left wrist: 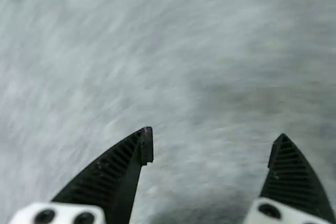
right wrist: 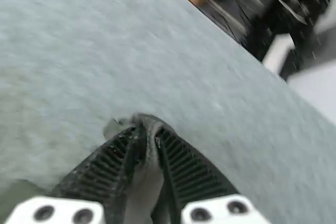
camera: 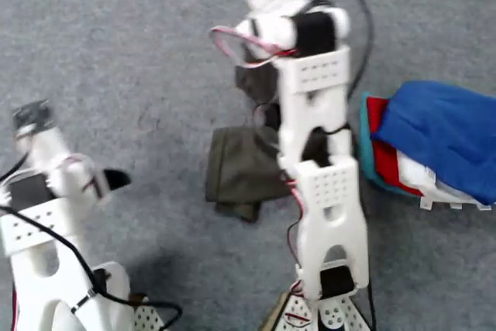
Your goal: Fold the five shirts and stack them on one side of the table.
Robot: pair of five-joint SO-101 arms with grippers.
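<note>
Right end effector (right wrist: pixel 148 129): fingers together, clamped on a pinched fold of the olive-grey shirt (camera: pixel 244 164). The rest of the shirt trails back beneath it, crumpled, mid-counter.
Left end effector (left wrist: pixel 215 142): fingers wide apart above the grey counter (camera: pixel 139 75).
Room: open counter ahead of both, with the far edge beyond the right one.
Stack of shirts (camera: pixel 442 133): blue on top, off to the right end effector's right.

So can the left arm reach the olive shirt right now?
Probably yes: bare table lies between the open left gripper and the olive shirt, though the right gripper is shut on that shirt.
</note>
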